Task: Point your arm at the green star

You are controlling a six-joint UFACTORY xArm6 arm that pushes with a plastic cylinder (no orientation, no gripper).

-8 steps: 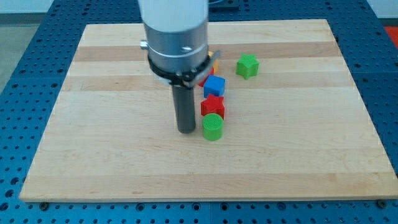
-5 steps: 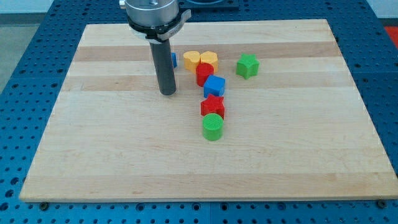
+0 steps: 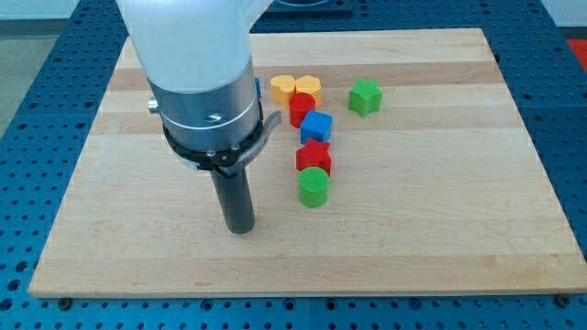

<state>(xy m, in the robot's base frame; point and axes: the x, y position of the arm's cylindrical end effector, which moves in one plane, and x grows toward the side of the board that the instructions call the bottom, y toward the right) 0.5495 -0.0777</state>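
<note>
The arm's dark rod stands upright over the wooden board (image 3: pixel 440 229), its tip (image 3: pixel 240 229) resting on bare wood toward the near side, left of the block cluster. The rod carries no fingers and has hold of nothing; the tip touches no block. The arm's grey and white body (image 3: pixel 202 82) fills the upper left of the scene and hides part of the board behind it.

The green star (image 3: pixel 364 96) sits alone on the far right part of the board, well apart from the tip and set a little right of the other blocks.

A chain of blocks runs between the two. Nearest the tip is the green cylinder (image 3: pixel 314 187), to the tip's right. Touching it on the far side is the red star (image 3: pixel 314 156), then the blue cube (image 3: pixel 317 126) and a red block (image 3: pixel 300 106) whose shape is partly covered. At the far end lie two yellow blocks, one on the left (image 3: pixel 282 88) and one on the right (image 3: pixel 308 87), side by side. A sliver of another blue block (image 3: pixel 258 89) shows at the edge of the arm's body, mostly hidden.
</note>
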